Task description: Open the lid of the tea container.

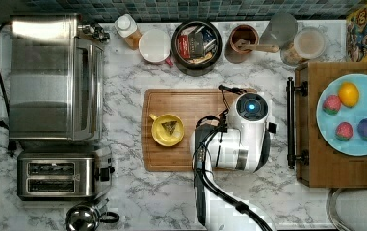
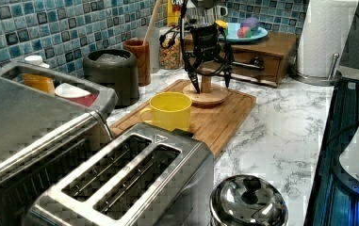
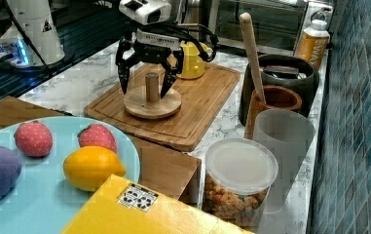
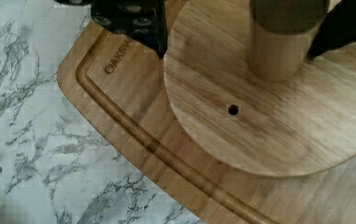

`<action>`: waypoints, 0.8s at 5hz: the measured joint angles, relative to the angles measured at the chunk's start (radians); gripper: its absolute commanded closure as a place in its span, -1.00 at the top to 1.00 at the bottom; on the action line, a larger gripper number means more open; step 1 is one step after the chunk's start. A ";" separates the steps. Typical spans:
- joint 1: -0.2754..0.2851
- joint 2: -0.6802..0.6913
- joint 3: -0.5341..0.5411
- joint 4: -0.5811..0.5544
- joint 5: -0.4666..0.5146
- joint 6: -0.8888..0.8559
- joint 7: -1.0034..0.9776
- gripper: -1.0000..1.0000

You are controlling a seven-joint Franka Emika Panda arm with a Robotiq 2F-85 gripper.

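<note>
The tea container (image 1: 175, 46) is a round black canister at the back of the counter. It stands uncovered, with red and dark packets showing inside; it is also in the left view (image 2: 112, 74) and the right view (image 3: 308, 82). The lid (image 3: 150, 106), a flat round wooden disc with an upright knob, lies on the wooden cutting board (image 1: 190, 103). My gripper (image 3: 144, 92) hangs open over the lid (image 2: 208, 96), one finger on each side of the knob and apart from it. The wrist view shows the lid (image 4: 278, 130) close up, with a black finger (image 4: 133, 18) beside it.
A yellow cup (image 1: 167, 129) with a tea bag sits on the board. By the canister stand a white tub (image 1: 154, 45), a brown cup with a wooden utensil (image 1: 242, 42) and a clear jar (image 1: 305, 45). A toaster oven (image 1: 51, 77), a toaster (image 1: 58, 174) and a fruit plate (image 1: 354, 113) flank the board.
</note>
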 measured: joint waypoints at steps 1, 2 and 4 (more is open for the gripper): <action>-0.001 -0.012 0.001 0.004 0.015 0.001 0.000 -1.00; 0.000 -0.017 0.000 0.006 0.018 -0.001 0.000 -1.00; 0.002 -0.026 0.003 0.008 0.016 -0.015 0.000 -1.00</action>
